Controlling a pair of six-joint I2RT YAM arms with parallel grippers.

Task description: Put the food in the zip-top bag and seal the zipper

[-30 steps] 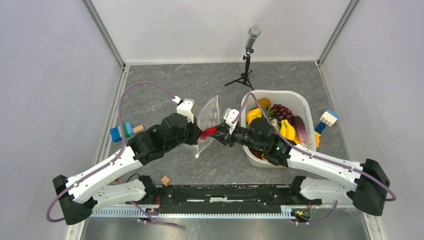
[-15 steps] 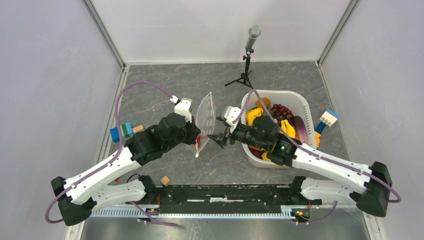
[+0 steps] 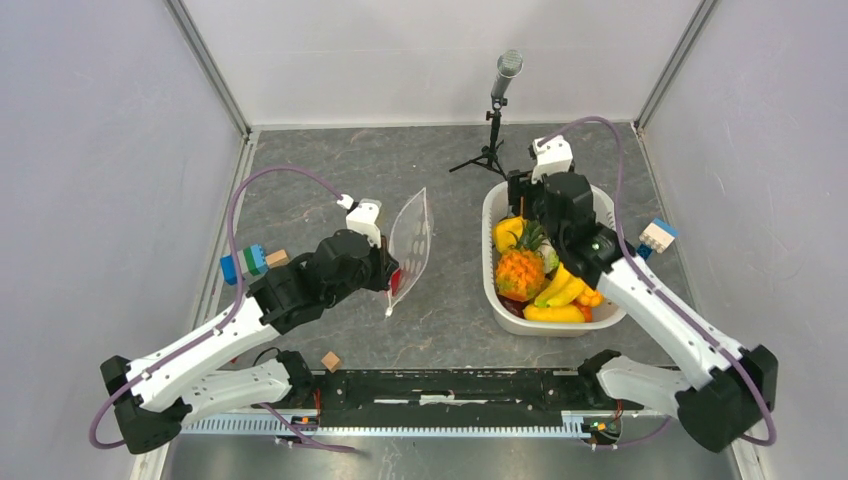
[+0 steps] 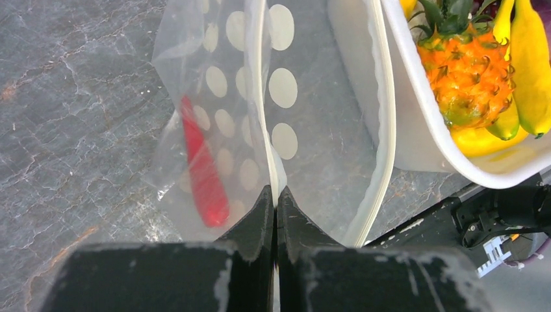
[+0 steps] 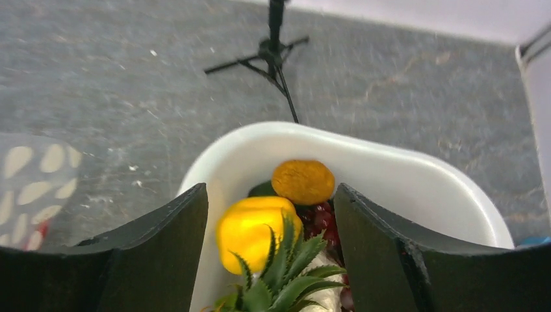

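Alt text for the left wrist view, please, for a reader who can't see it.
The left gripper pinches the edge of the clear dotted zip-top bag, which holds one red food piece. To the right, a white basket holds a pineapple and bananas.

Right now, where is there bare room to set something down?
The far-left stretch between the left wall and the microphone stand is bare, as is the gap between zip-top bag and white basket. Crowded: the basket's heaped food, and blocks by the left wall.
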